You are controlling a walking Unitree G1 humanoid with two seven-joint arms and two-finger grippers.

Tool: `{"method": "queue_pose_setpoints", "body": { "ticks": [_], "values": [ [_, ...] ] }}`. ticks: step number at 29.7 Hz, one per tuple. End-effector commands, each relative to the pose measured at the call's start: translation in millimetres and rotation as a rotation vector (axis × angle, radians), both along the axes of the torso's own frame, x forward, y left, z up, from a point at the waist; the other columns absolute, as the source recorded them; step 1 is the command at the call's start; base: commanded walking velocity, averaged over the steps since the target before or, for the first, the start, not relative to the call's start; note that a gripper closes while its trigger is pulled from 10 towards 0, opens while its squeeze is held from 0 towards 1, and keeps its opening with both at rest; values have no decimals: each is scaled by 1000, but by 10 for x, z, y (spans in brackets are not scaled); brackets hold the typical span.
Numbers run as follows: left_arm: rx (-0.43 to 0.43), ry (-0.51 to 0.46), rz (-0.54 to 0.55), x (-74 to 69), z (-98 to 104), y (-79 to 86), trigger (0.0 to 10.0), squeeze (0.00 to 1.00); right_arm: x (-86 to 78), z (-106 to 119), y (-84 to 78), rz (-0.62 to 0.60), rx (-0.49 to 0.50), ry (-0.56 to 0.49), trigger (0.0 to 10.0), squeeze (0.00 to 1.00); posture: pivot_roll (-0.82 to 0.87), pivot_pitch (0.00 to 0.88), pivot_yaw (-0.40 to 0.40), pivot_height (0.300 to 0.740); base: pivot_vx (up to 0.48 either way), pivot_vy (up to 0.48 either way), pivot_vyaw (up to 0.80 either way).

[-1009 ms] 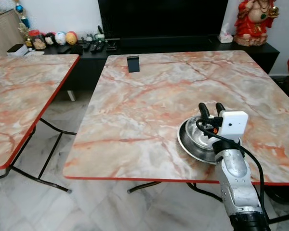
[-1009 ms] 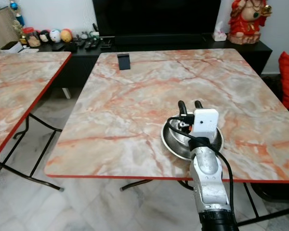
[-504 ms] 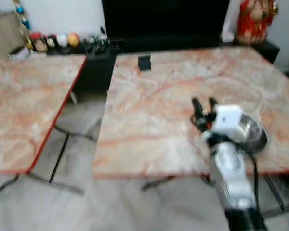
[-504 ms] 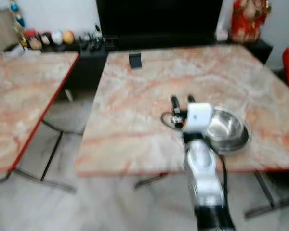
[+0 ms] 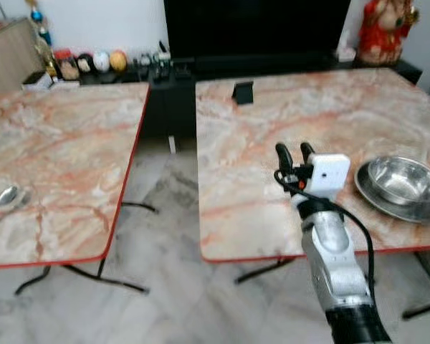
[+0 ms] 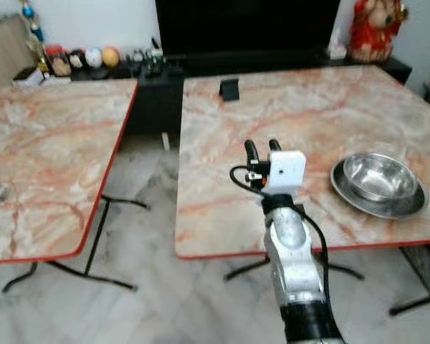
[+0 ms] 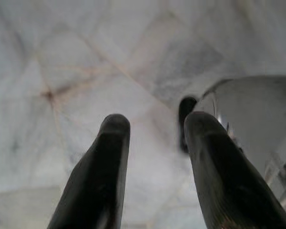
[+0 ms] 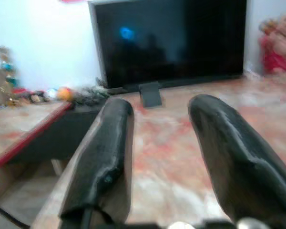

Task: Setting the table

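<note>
From the head views, the right claw (image 5: 294, 152) is hanging above the near edge of the right-hand table (image 5: 272, 129), and the steel bowl (image 5: 405, 180) is sitting on its plate (image 5: 378, 199) at three o'clock from the claw, well apart from it. Over at nine o'clock, a spoon (image 5: 6, 195) is lying on the left-hand table (image 5: 64, 150). The risk as I judge it is small: the claw is riding well above the table edge, so a turn toward that spoon should clear the red rim.

In the right wrist view, the right claw's fingers (image 8: 107, 157) are standing moderately apart, gripping nothing, pointing across the table at the dark television (image 8: 171, 40).

In the left wrist view, the left claw (image 7: 155, 133) is idling over pale floor tiles (image 7: 62, 62), fingers apart and gripping nothing.
</note>
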State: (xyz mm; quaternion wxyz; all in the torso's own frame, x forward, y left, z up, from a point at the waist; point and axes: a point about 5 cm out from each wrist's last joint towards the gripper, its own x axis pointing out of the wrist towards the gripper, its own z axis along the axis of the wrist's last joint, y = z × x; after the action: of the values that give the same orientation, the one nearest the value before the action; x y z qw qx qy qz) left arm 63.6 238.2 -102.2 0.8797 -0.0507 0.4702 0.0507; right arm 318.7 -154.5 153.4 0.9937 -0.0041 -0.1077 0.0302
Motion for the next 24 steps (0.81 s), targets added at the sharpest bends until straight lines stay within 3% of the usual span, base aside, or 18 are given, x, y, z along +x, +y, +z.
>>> {"method": "queue_pose_setpoints", "body": {
  "ticks": [1, 24],
  "values": [
    [16, 12, 6, -33, 12, 77, 10000, 0, 14, 85, 78, 24, 8, -31, 10000, 0, -124, 0, 59, 740, 0, 480, 0],
    [19, 13, 2, -29, 18, 98, 10000, 0, -20, 62, 155, 71, -20, -33, 10000, 0, -115, 0, 68, 740, 0, 480, 0]
  ]
}}
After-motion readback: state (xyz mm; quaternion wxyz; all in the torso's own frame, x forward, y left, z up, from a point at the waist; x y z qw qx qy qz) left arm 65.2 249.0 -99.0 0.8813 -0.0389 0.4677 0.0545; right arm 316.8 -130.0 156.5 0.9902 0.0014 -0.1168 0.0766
